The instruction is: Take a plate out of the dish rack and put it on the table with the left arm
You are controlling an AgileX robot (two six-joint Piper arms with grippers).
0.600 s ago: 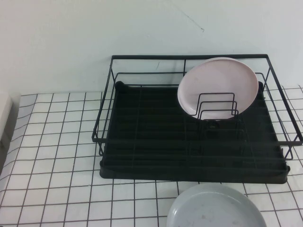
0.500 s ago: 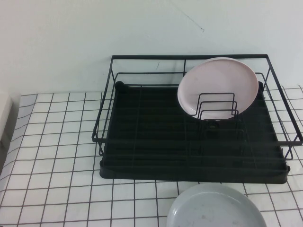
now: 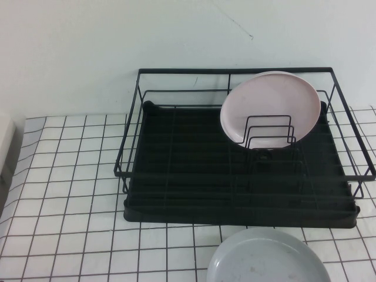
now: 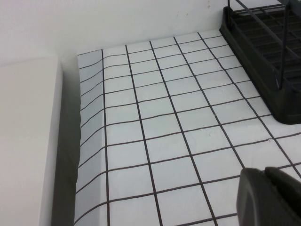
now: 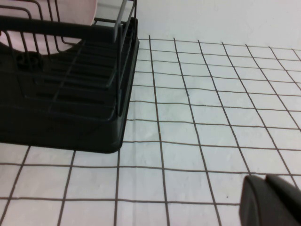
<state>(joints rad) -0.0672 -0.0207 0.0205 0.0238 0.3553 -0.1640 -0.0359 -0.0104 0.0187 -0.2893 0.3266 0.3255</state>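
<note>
A black wire dish rack [image 3: 238,158] sits on a white table [image 3: 70,176] marked with a grid of thin black lines, against a plain pale wall. The rack has a black base tray and upright wire dividers near its back right.

A round pale pink plate [image 3: 267,103] stands on edge in those dividers, leaning back toward the rack's rear rail, its face turned to the raised camera. The wire loops cross in front of its lower part. Nothing is gripping it.

In front of the rack, at the near edge of the table, lies a grey-blue plate [image 3: 267,258] — flat on the grid and only partly in view, just clear of the rack's base tray.

Neither arm appears from the raised camera. The left wrist camera looks down on open table beside the rack's left corner, with a pale flat block [image 4: 26,141] beyond the table's edge. Only a dark tip of the left gripper [image 4: 270,197] shows at the corner of that view, above the table and touching nothing; whether its fingers are apart or together cannot be told.

The right wrist camera shows the rack's corner and a sliver of pink plate behind the wires. The right gripper [image 5: 270,200] likewise shows only a dark tip over bare grid — its fingers' state cannot be told.
</note>
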